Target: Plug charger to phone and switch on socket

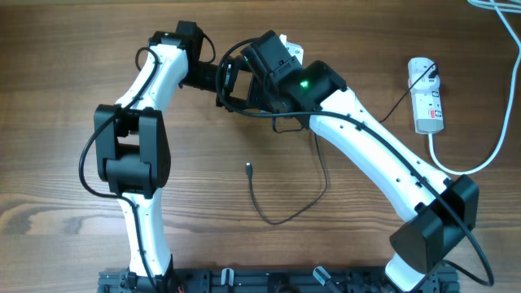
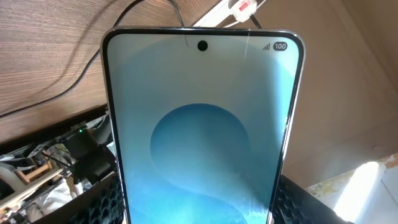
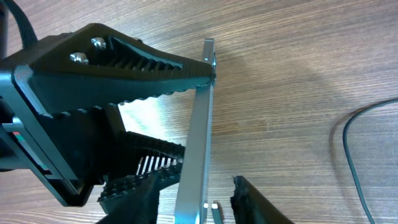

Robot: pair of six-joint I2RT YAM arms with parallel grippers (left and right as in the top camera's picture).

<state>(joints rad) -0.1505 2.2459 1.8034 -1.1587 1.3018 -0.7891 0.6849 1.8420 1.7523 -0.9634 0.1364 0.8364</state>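
Note:
My left gripper (image 2: 199,211) is shut on the phone (image 2: 202,130) and holds it above the table, its teal and light-blue screen facing the wrist camera. In the right wrist view the phone (image 3: 198,124) shows edge-on as a silver strip. My right gripper (image 3: 193,202) is open with one finger on each side of that edge, and a gap shows on the right side. In the overhead view both grippers meet at the top centre (image 1: 244,81) and hide the phone. The charger's connector tip (image 1: 248,169) lies free on the table. Its black cable (image 1: 281,218) loops toward the white socket (image 1: 425,96).
The socket's thick white lead (image 1: 488,155) curves along the right side of the table. The black plug (image 1: 433,79) sits in the socket. A stretch of black cable (image 3: 348,155) lies on the wood to the right of my right gripper.

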